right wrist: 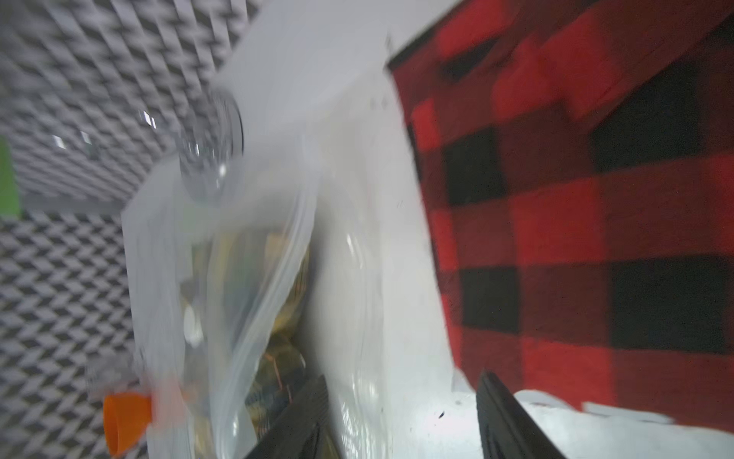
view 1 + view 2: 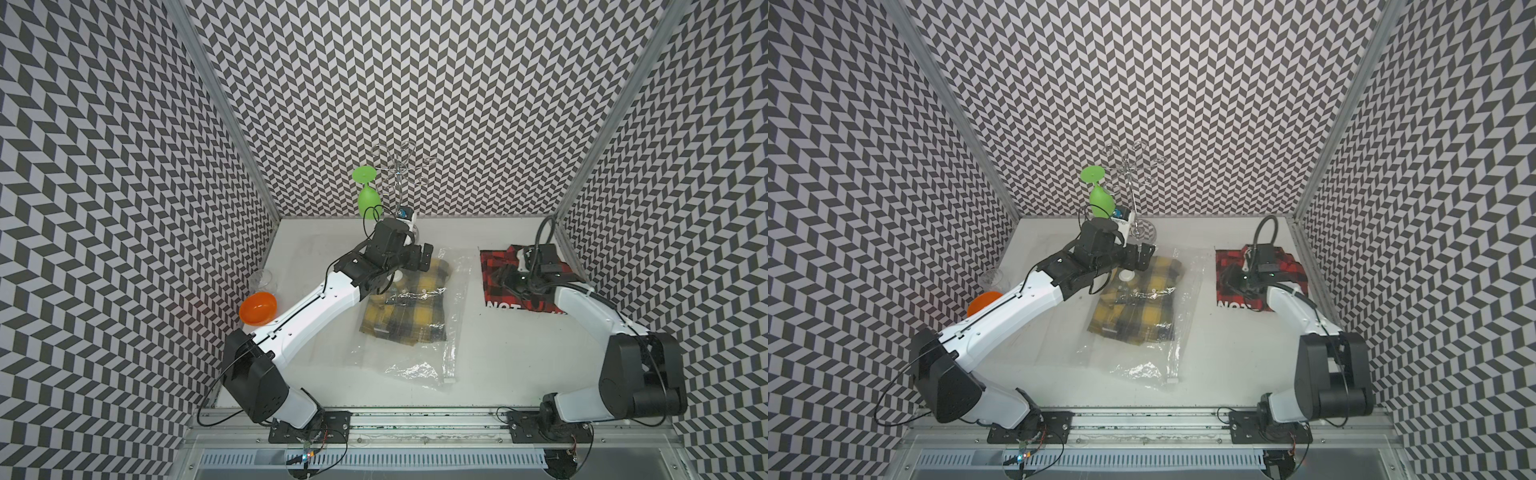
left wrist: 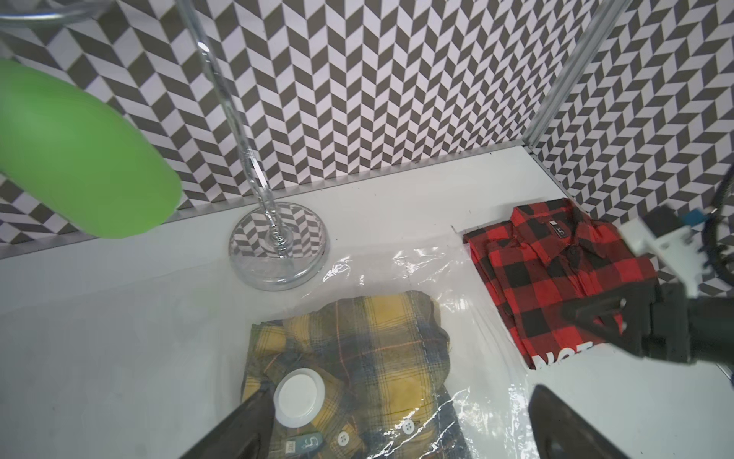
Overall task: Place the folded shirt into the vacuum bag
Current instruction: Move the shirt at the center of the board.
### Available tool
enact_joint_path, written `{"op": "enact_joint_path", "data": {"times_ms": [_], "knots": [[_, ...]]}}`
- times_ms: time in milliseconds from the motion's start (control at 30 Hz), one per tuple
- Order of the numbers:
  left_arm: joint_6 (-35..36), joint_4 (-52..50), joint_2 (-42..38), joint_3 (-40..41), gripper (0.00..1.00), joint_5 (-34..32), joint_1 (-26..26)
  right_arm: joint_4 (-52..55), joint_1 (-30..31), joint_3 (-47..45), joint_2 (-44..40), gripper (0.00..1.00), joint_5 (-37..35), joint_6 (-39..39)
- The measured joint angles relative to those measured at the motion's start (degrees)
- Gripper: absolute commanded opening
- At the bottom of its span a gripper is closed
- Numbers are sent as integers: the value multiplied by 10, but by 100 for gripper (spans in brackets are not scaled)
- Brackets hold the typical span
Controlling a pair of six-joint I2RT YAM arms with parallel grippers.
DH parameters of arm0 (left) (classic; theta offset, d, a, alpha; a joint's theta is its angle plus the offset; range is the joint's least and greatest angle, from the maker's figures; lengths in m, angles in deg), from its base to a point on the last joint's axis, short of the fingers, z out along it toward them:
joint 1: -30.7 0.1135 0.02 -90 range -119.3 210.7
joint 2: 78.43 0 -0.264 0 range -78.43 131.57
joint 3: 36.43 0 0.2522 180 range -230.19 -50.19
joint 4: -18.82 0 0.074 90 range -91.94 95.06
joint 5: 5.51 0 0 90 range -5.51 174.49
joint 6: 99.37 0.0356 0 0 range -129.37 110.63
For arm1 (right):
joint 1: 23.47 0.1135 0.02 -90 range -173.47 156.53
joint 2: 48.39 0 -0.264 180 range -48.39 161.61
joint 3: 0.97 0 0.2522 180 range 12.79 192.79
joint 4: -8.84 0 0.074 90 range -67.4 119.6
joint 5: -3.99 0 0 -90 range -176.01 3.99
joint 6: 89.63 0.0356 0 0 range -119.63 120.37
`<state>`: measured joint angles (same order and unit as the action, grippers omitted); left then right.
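Under my left gripper [image 3: 401,397], jaws spread wide: clear crinkly vacuum bag [image 3: 482,318] holding a folded yellow plaid shirt [image 3: 377,345], round white valve cap [image 3: 300,397] on top. Right gripper [image 1: 401,379], jaws parted; red-black checked shirt [image 1: 576,238] just beside, outside the bag.

The front right of the tabletop [image 2: 519,353] is bare, and a narrow bare strip runs between the vacuum bag [image 2: 415,368] and the red shirt [image 2: 490,259]. Behind the bag stands a wire rack [image 2: 399,174] with a hanging green glass [image 2: 368,201]. By the left wall stand an orange bowl [image 2: 257,308] and a clear cup [image 2: 262,279]. The left arm [image 2: 316,297] reaches over the bag's left side.
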<state>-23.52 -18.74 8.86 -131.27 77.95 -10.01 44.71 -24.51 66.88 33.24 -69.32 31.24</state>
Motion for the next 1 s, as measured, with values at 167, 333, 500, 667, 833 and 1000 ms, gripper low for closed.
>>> {"op": "enact_joint_path", "data": {"times_ms": [167,333,500,667,833,1000], "knots": [[8,6,41,-16,100,4,-47,-35,-73,-7,3,61,-54,28],[17,8,75,-33,100,10,-70,-64,-93,-9,74,60,-60,44],[19,11,82,-34,100,10,-69,-87,-85,-22,130,60,-53,57],[22,15,86,-34,100,9,-69,-122,-61,-39,151,59,-44,67],[28,15,88,-34,100,5,-69,-186,-41,-88,132,59,-19,83],[30,15,88,-34,100,2,-65,-222,-8,-152,86,59,15,110]]}}
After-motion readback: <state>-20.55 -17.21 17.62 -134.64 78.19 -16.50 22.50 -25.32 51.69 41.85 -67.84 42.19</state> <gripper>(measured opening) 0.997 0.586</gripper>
